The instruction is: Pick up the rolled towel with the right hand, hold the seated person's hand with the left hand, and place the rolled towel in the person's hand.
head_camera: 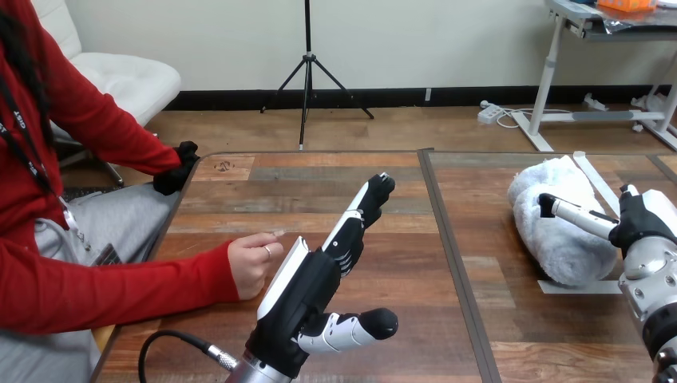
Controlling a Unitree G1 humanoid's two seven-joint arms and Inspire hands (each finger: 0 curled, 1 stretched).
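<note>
Rolled towel [551,231]: you have one, white and fluffy, lying on the right part of the wooden table [319,183], its length running from the far side toward you. Two strips of white tape mark its spot, one [579,286] flat on the wood at its near end and one [589,179] running along its far right side. Your two robot hands are both over the table. Your right hand [643,219] comes in at the right edge and sits against the towel's right side, touching it; you cannot tell whether it has closed on the towel or only rests on it. The towel lies on the table, not lifted. Your left hand [307,291] is at the lower middle, wide open and holding nothing: its fingers [359,215] stretch straight toward the far right and its thumb [359,325] sticks out to the right, high over the wood. One person sits at the table's left side. The person's hand [251,267], coming from a red sleeve, rests on the table in a loose curl just left of your left hand, beside its white back. You cannot tell whether the two touch, and nothing of your hand is wrapped round it. The person's hand is empty. One dark seam [447,255] crosses the tabletop between your left hand and the towel, and the towel is well apart from the person's hand.
</note>
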